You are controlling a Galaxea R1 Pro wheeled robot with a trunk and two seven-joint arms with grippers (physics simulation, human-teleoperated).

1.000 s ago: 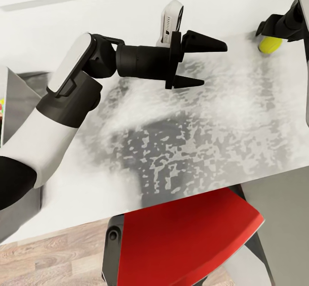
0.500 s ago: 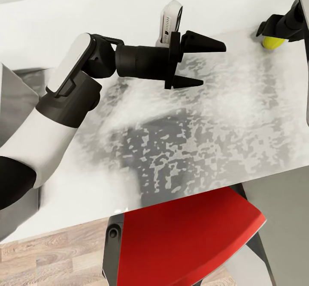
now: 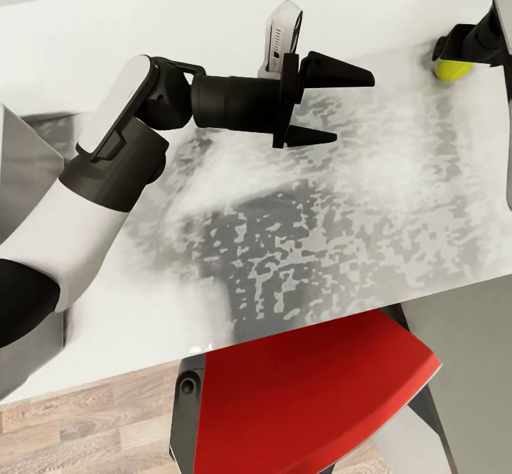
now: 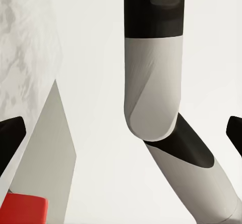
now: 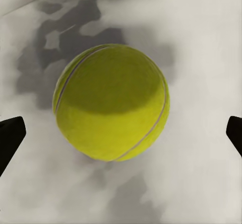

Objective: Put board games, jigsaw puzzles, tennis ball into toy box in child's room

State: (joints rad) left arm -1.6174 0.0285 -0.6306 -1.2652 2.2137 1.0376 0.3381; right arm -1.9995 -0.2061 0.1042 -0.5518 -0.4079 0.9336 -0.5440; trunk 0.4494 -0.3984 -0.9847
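Note:
The yellow-green tennis ball [image 3: 452,69] rests on the mottled white-grey table [image 3: 284,232] at its far right. My right gripper [image 3: 459,47] hangs just above it, open. In the right wrist view the tennis ball [image 5: 112,102] lies between the spread dark fingertips [image 5: 10,138] of the right gripper [image 5: 121,135], untouched by either. My left gripper [image 3: 353,106] is held open and empty over the table's far middle, well left of the ball. The board games, jigsaw puzzles and bed are out of view.
A red chair [image 3: 313,396] is tucked under the table's near edge, with wood-plank floor to its left. A grey sloped panel [image 3: 21,161] stands at the left edge; I cannot tell whether it is the toy box. The left wrist view looks at my right arm [image 4: 156,82].
The head view tilted slightly a second ago. Since half a second ago the right gripper has shifted a little to the right above the ball. The left arm has not moved.

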